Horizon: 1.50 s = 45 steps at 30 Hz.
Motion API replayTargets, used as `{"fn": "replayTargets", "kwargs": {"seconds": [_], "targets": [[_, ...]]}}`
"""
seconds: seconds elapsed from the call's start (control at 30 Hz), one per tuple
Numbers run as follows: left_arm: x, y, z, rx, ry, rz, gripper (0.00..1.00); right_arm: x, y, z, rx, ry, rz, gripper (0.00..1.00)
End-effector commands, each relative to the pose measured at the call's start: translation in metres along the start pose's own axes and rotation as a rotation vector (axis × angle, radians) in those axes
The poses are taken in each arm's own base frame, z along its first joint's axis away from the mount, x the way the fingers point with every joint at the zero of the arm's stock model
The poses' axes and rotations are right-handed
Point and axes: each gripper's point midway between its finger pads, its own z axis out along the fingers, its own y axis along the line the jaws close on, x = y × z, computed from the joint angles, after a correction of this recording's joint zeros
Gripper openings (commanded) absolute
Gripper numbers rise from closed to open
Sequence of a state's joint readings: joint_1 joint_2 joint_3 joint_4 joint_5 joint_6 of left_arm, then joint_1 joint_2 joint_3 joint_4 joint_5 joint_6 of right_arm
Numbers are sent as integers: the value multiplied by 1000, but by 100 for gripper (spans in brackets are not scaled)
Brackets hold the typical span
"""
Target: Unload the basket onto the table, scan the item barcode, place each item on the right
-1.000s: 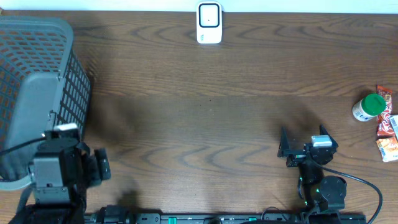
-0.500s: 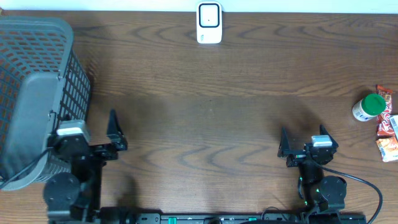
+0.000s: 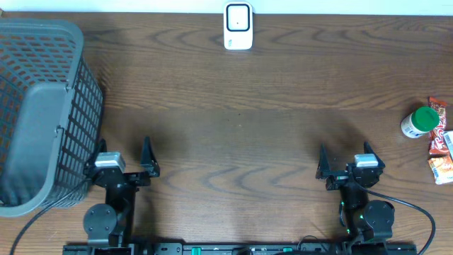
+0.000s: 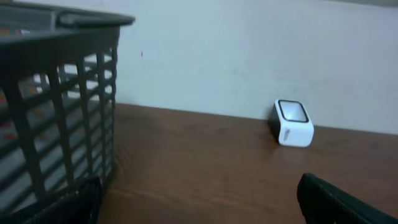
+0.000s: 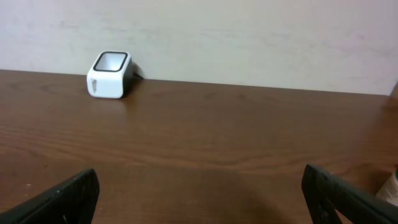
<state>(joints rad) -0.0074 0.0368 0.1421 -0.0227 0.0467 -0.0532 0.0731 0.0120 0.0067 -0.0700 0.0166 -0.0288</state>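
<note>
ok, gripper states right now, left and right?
Left gripper: open, holding nothing.
Right gripper: open, holding nothing.

Parked low & folded, both arms, well apart. Jaws spread wide on L gripper (image 3: pixel 120 146) & R gripper (image 3: pixel 345 149); both empty, level, pointing fwd.

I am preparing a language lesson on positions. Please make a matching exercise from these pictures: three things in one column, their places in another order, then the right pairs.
Things
1. grey plastic mesh basket
2. small white box-shaped scanner
3. white bottle with green round cap

Places
A. right edge of the brown wooden table
B. left end of the table
C. middle of the far edge

Pairs: 1-B; 2-C; 3-A
</note>
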Motion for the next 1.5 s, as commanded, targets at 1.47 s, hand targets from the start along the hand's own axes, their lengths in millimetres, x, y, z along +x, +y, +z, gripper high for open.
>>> {"fn": "replayTargets", "kwargs": {"seconds": [1.47], "targets": [[72, 4, 4, -20, 154, -15, 98, 0, -4, 0, 17, -2, 17, 99]]}}
